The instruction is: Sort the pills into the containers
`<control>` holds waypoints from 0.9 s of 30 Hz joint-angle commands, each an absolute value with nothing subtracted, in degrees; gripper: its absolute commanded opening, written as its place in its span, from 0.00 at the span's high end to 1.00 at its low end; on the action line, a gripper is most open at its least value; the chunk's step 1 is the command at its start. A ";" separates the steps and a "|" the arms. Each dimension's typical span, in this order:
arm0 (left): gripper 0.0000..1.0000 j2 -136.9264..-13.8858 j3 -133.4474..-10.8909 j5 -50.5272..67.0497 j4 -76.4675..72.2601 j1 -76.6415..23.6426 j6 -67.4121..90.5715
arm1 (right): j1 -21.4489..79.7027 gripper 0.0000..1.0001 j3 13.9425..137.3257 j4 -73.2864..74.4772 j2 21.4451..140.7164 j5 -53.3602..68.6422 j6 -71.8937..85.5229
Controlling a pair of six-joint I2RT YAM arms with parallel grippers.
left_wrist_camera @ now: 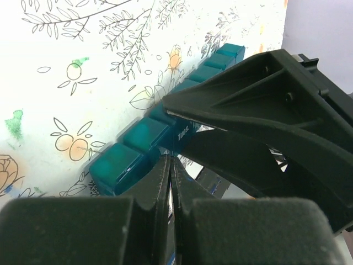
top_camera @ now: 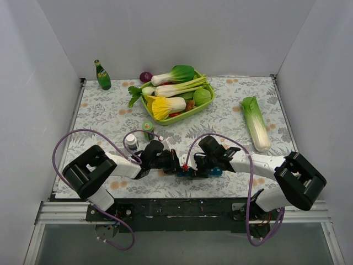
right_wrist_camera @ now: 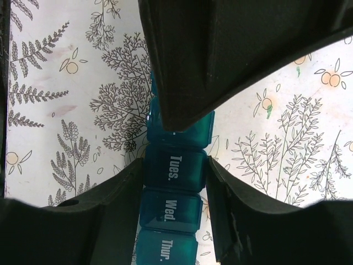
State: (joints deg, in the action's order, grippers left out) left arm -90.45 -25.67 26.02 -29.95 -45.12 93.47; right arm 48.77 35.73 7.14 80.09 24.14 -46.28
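Note:
The teal-blue pill organiser (top_camera: 215,171) lies near the table's front edge, between both arms. In the right wrist view its lids (right_wrist_camera: 168,212) read Tues., Wed., Thur. and are closed. My right gripper (right_wrist_camera: 175,171) has one finger on each side of the Tues. compartment and is closing on it; it also shows in the top view (top_camera: 197,167). My left gripper (left_wrist_camera: 171,163) is shut, its fingertips pressed together at the organiser's (left_wrist_camera: 143,138) edge near the Tues. lid; it sits left of the right gripper in the top view (top_camera: 176,164). No pills show.
A small white-capped bottle (top_camera: 131,142) and a green-capped item (top_camera: 147,128) stand just behind my left arm. A lime-green basket (top_camera: 165,117) of vegetables sits mid-back, a green bottle (top_camera: 102,75) back left, a cabbage (top_camera: 256,122) at right.

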 commanded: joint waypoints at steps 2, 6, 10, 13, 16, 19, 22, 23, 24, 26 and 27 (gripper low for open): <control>1.00 -90.97 -27.51 21.62 -25.32 -45.53 92.64 | 49.04 0.49 36.03 6.50 80.77 25.93 -44.30; 1.00 -91.05 -28.30 20.57 -22.51 -45.53 92.46 | 48.69 0.54 36.65 7.12 81.30 27.15 -43.42; 1.00 -91.67 -29.00 19.87 -20.39 -45.53 92.02 | 47.20 0.58 38.93 9.14 83.49 29.44 -42.01; 1.00 -92.19 -29.18 19.86 -19.52 -45.53 91.93 | 45.27 0.59 41.04 10.81 85.51 32.16 -40.87; 1.00 -92.81 -29.09 20.04 -18.81 -45.53 91.76 | 43.07 0.59 43.41 13.62 87.88 35.50 -39.99; 1.00 -92.90 -28.65 19.86 -18.46 -45.53 91.93 | 41.49 0.59 45.17 15.63 90.17 38.05 -39.03; 1.00 -92.99 -28.13 19.86 -18.37 -45.53 92.02 | 39.82 0.59 46.23 16.78 92.10 40.16 -37.97; 1.00 -93.08 -27.95 20.04 -18.46 -45.53 92.11 | 39.12 0.59 46.84 16.96 92.37 40.69 -37.79; 1.00 -93.25 -27.86 20.21 -18.37 -45.53 92.02 | 38.76 0.59 46.93 16.96 92.63 40.78 -37.44; 1.00 -93.34 -27.25 20.21 -18.37 -45.53 92.29 | 37.89 0.59 47.37 17.14 93.34 41.39 -37.00; 1.00 -93.25 -26.99 20.21 -18.54 -45.53 92.37 | 37.79 0.59 47.37 17.14 93.51 41.48 -36.91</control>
State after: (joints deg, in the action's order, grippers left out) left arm -91.37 -29.36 22.98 -25.19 -45.45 93.76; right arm 39.22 45.54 15.38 91.90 39.92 -38.85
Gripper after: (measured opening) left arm 0.009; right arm 0.521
